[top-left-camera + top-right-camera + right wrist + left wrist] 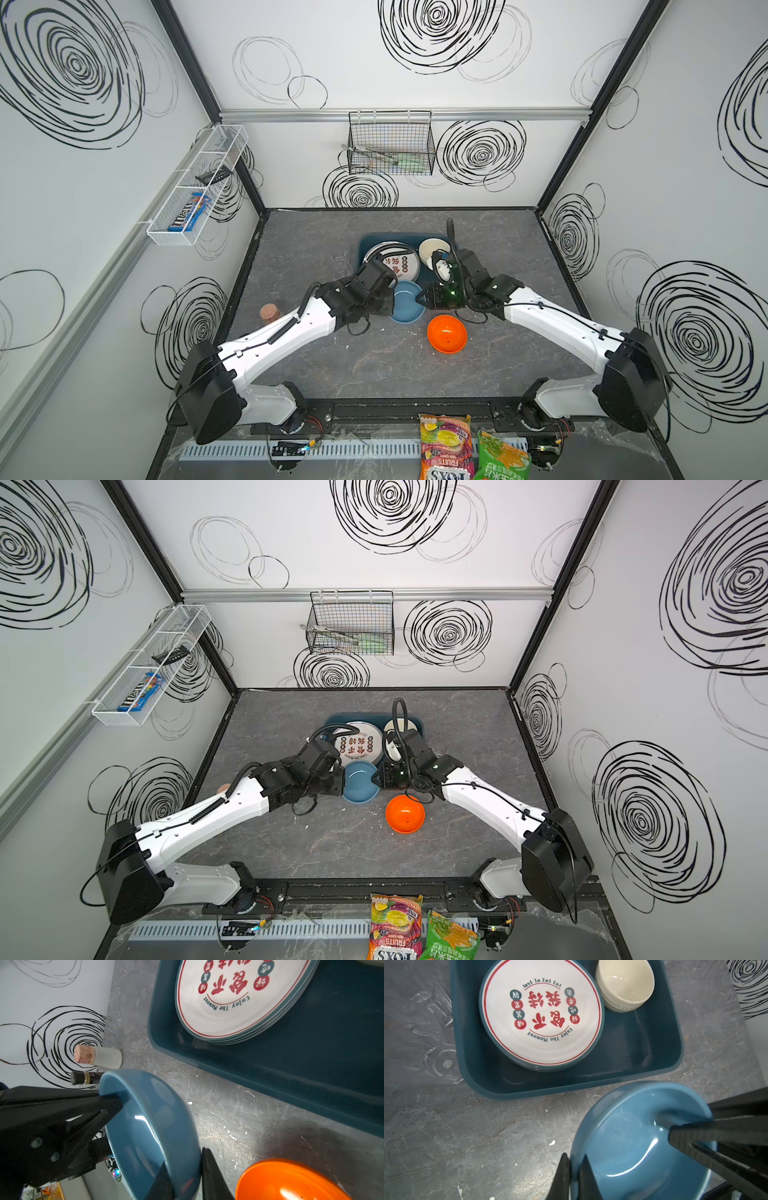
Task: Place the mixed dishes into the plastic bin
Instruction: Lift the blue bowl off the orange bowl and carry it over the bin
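My left fingers (562, 1177) pinch one rim of the blue bowl (633, 1147), my right fingers (214, 1182) clamp the opposite rim, just outside the near wall of the plastic bin (571, 1087), its bare floor beyond, short of the stacked plates (542, 1022) and cream bowl (625, 982).

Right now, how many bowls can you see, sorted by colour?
cream bowl: 1
blue bowl: 1
orange bowl: 1
Total: 3
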Available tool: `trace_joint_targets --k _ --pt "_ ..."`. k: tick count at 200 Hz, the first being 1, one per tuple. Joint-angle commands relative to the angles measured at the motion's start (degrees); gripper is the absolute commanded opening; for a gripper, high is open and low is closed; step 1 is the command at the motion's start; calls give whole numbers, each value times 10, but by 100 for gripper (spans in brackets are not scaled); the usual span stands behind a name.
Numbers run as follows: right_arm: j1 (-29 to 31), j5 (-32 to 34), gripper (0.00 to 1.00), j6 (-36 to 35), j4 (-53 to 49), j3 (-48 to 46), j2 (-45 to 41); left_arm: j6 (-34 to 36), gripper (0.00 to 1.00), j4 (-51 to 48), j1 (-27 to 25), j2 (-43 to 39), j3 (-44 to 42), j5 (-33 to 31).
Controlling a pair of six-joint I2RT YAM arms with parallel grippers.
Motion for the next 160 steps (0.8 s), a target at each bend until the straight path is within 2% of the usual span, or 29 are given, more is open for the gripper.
trace_joint_targets --k 1,50,99,136,160 --pt "-5 37 14 -6 -10 19 3 -8 12 13 5 -26 4 11" --pt "-8 73 9 -34 -32 45 15 -23 27 25 18 -46 -4 40" --pt "-20 102 6 -61 -64 83 33 -35 37 35 39 -80 -20 65" --pt "-39 117 5 -73 -87 107 56 -39 51 41 55 -114 -43 75" --pt "-61 115 5 -72 -98 120 71 -49 61 65 73 -142 -78 109"
